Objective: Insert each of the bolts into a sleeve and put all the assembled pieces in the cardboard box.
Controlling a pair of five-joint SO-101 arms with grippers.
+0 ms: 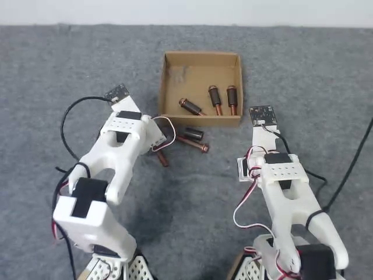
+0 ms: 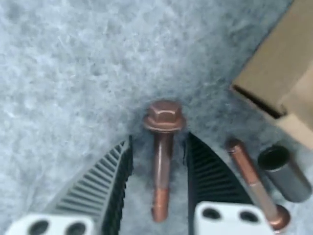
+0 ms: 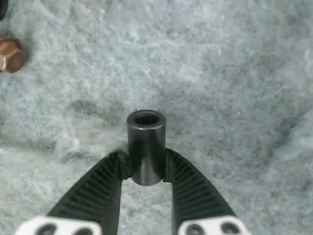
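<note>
Left jaws astride bolt [image 2: 163, 161], head outward

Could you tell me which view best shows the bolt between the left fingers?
Left wrist view: the bolt lies whole, head to tip, its shank between the fingers. The high view shows one end beside the arm. The right wrist view's bolt head seems another's.

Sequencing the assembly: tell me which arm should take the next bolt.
Left. The left gripper straddles a bolt lying on the carpet, jaws open; the right gripper is shut on a sleeve.
</note>
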